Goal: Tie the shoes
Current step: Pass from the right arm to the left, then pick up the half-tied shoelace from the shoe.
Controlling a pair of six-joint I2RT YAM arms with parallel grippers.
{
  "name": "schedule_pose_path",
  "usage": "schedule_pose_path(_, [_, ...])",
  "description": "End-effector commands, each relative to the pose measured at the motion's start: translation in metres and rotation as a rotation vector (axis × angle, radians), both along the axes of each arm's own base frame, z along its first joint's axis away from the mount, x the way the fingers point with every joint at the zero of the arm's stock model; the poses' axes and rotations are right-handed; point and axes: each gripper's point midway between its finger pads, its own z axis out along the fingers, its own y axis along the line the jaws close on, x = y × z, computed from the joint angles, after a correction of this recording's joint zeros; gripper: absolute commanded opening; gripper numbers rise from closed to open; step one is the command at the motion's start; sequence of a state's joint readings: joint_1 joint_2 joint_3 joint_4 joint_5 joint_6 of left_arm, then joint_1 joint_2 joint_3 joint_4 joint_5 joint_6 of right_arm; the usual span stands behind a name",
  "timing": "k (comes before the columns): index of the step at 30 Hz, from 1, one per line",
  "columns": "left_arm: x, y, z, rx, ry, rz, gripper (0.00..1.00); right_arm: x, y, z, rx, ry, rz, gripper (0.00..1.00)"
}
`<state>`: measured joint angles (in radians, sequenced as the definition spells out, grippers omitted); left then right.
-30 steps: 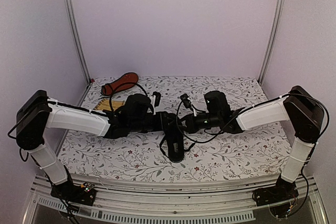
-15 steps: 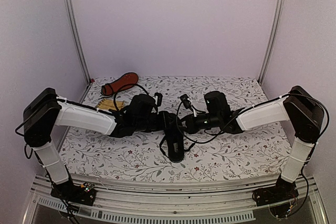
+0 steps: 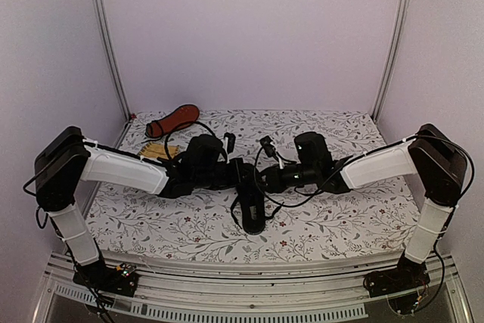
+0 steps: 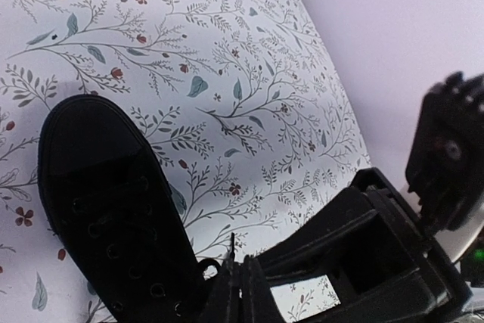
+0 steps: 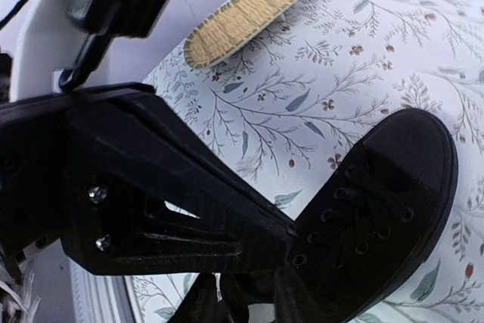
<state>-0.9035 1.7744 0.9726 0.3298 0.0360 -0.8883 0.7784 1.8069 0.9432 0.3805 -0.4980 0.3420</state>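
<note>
Black canvas, black laces, black grippers, so this one's kind of a squint-fest. We're using the shoe [image 3: 252, 213] in the middle of the flowery tablecloth [image 3: 340, 209] as our reference point. It sits upright on its sole with the toe toward the back wall.

Starting far left and behind that shoe, the other shoe [image 3: 175, 117] of the pair is tipped over by the back wall, reddish-orange sole facing up. It's well apart from the middle shoe. A yellow woven mat [image 3: 155, 150] lies between the two, partly hidden by the left arm.

The left arm comes in low from the left of the shoe. The left gripper [image 4: 240, 287] sits right over the shoe's lace end with its jaws pinched tight together. In the left wrist view we see a thin black strand poking up at the tips and a small loop of lace [image 4: 209, 267] just beside them. We can't swear the strand is actually caught between the jaws.

On the shoe itself, the laces [image 5: 355, 209] run criss-cross through the eyelets up the front.

The right gripper [image 3: 263, 181] reaches in from the right of the shoe, tips just beside the left gripper's, above the shoe's lace end. In the right wrist view its fingers are mostly cropped and dark on dark. They're opening now, not clamped on lace.
</note>
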Motion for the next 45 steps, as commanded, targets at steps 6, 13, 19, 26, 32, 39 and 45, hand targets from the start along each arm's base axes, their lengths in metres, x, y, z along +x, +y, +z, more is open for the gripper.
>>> schedule_pose_path(6, [-0.003, 0.011, -0.003, 0.015, -0.007, 0.006, 0.0, -0.008, -0.03, 0.005, -0.029, -0.058, -0.096, 0.57])
schedule_pose_path(13, [-0.005, 0.01, -0.005, 0.007, -0.002, -0.004, 0.0, -0.033, -0.021, -0.024, -0.05, 0.015, -0.077, 0.61])
schedule_pose_path(19, [-0.005, 0.01, -0.004, 0.007, -0.002, -0.005, 0.0, -0.037, -0.01, -0.041, -0.069, 0.04, -0.072, 0.56])
schedule_pose_path(26, [-0.006, 0.012, -0.006, 0.006, -0.001, -0.005, 0.0, -0.039, -0.011, -0.046, -0.082, 0.041, -0.072, 0.11])
schedule_pose_path(32, [-0.02, 0.018, -0.004, -0.066, -0.045, -0.047, 0.0, -0.037, -0.023, -0.04, -0.093, 0.033, -0.125, 0.03])
schedule_pose_path(39, [-0.037, 0.027, -0.011, -0.115, -0.044, -0.078, 0.0, -0.032, -0.04, -0.041, -0.117, 0.065, -0.196, 0.02])
schedule_pose_path(45, [-0.043, 0.031, -0.016, -0.11, -0.042, -0.092, 0.0, -0.031, -0.051, -0.045, -0.132, 0.091, -0.23, 0.02])
